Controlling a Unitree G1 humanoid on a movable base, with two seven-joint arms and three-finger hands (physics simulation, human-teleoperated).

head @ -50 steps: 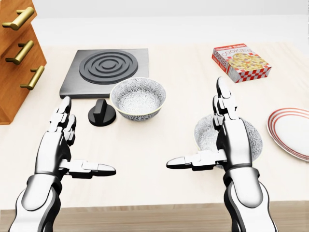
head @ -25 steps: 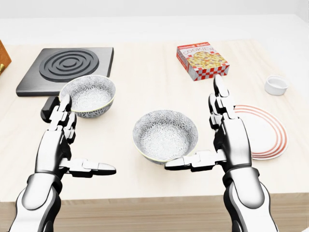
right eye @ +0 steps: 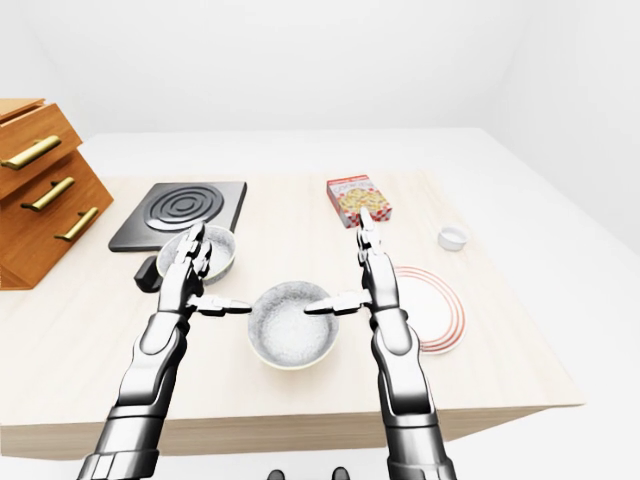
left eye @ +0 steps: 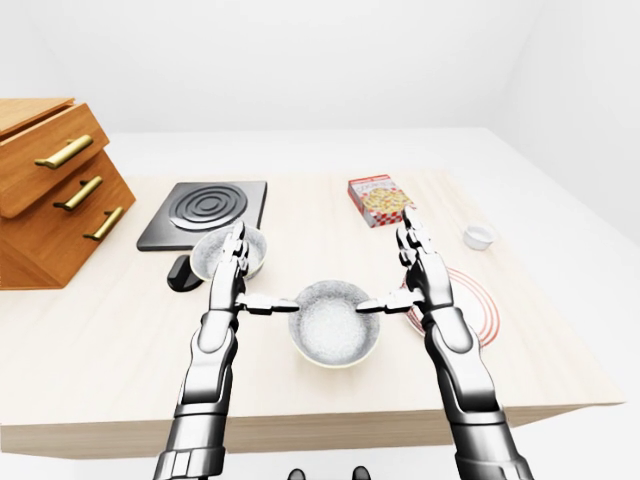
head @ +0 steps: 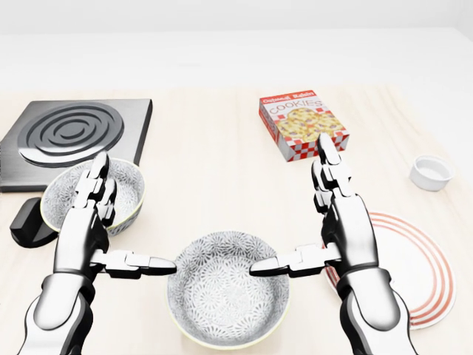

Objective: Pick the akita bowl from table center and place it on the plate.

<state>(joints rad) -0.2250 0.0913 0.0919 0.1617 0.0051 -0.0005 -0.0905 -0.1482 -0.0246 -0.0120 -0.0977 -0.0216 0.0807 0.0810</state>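
Grey-patterned ceramic bowl (head: 228, 296) sits between left hand (head: 85, 229) and right hand (head: 347, 222), both open-fingered. Red-ringed white plate (head: 423, 275) lies at head-view right.

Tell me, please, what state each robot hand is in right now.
Left robot hand: open, empty, beside the middle bowl.
Right robot hand: open, empty, between that bowl and the plate.

Two patterned bowls sit here: the lower bowl (head: 225, 310) and the left bowl (head: 127, 194). There is one plate (head: 423, 275), one cookie box (head: 303, 126), one white cup (head: 431, 172), one hotplate (head: 66, 137), one black knob (head: 26, 222) and one drawer chest (left eye: 40, 225) with three handles (left eye: 67, 151).
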